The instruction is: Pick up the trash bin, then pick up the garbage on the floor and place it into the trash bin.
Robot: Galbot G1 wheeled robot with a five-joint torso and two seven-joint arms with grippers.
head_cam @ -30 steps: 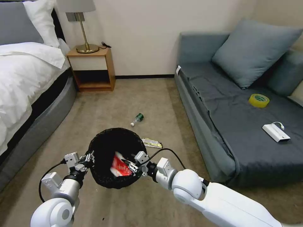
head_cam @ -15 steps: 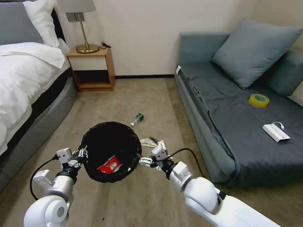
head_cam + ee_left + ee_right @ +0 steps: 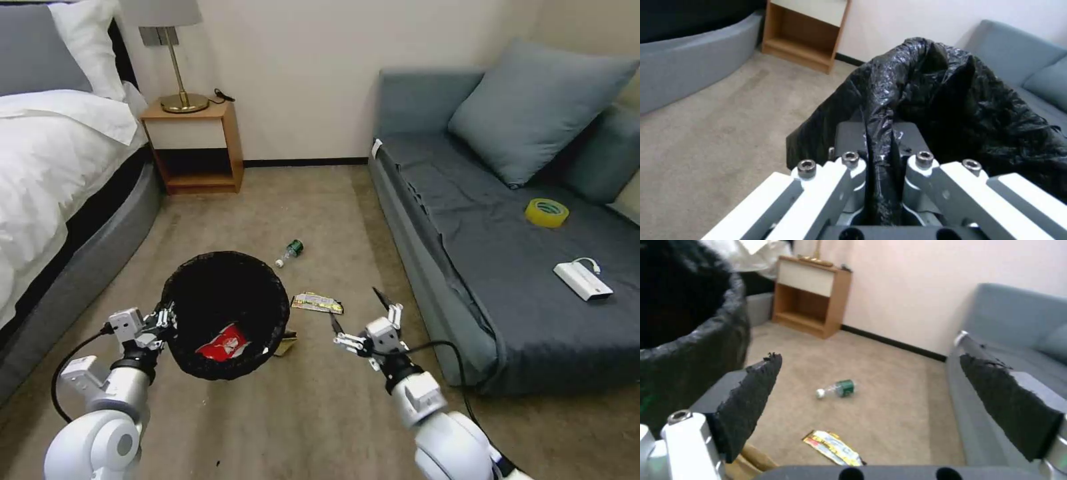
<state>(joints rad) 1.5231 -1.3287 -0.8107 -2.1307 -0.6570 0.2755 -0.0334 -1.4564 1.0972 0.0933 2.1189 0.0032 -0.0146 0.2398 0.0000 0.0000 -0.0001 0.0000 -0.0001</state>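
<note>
My left gripper [image 3: 164,321] is shut on the near-left rim of the trash bin [image 3: 223,293], pinching its crinkled black bag [image 3: 951,100] between the fingers [image 3: 849,140]. A red-and-white crushed carton [image 3: 220,347] lies inside the bin. My right gripper [image 3: 355,310] hangs open and empty over the carpet to the right of the bin. On the floor lie the yellow-silver snack wrapper [image 3: 318,303] [image 3: 832,447], the small green-labelled bottle [image 3: 291,251] [image 3: 838,389] farther off, and crumpled brown paper [image 3: 287,344] [image 3: 744,463] partly hidden by the bin.
A grey sofa [image 3: 467,267] runs along the right, with a yellow tape roll [image 3: 547,213] and a white box with a cable [image 3: 583,281] on its seat. A bed [image 3: 60,173] lines the left. A wooden nightstand [image 3: 195,147] with a lamp stands at the back wall.
My right gripper let go of the red carton, which now lies in the bin, and it has moved out to the right, open. The left arm shifted the bin slightly left.
</note>
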